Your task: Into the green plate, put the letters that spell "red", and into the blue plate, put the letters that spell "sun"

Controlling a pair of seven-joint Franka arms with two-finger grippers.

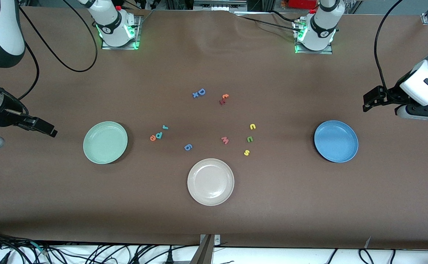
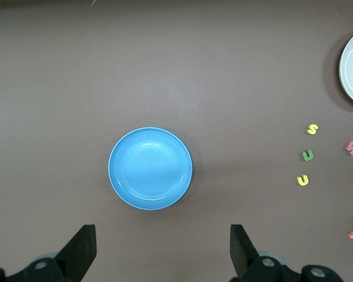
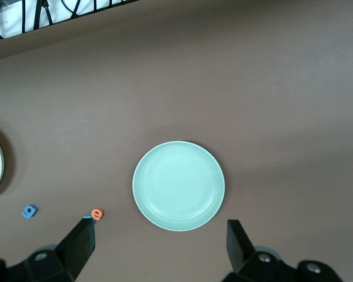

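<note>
Nearest the front camera lies the cream-white plate [image 1: 210,182], bare, midway along the brown table [image 1: 214,223]. The left gripper [image 2: 162,249] hangs in the air at the left arm's end of the table with its fingers spread as wide as they go, holding nothing and touching nothing; the right gripper [image 3: 160,247] hangs the same way at the right arm's end, fingers wide apart and empty. The blue plate [image 1: 336,141] is a round, shallow, medium-blue dish with nothing in it, toward the left arm's end; the green plate [image 1: 105,142] is its pale mint twin, also with nothing in it, toward the right arm's end. Between them the tiny letters lie flat on the cloth. The orange "e" [image 1: 153,138], teal-blue "d" [image 1: 159,135] and teal "r" [image 1: 165,127] sit close together in a slanting row beside the green plate. The yellow "s" [image 1: 246,153], green "n" [image 1: 250,139] and yellow "u" [image 1: 252,127] form a loose column toward the blue plate, with the pink "w" [image 1: 225,140] just beside them. A blue "g" [image 1: 188,147] lies near the cream-white plate. Farther from the camera are the blue capital "D" [image 1: 200,92] and the dark red and orange pair [image 1: 223,99]. In the right wrist view the gripper's finger hides the "d" and "r"; both arms are cut off at the front view's edges.
</note>
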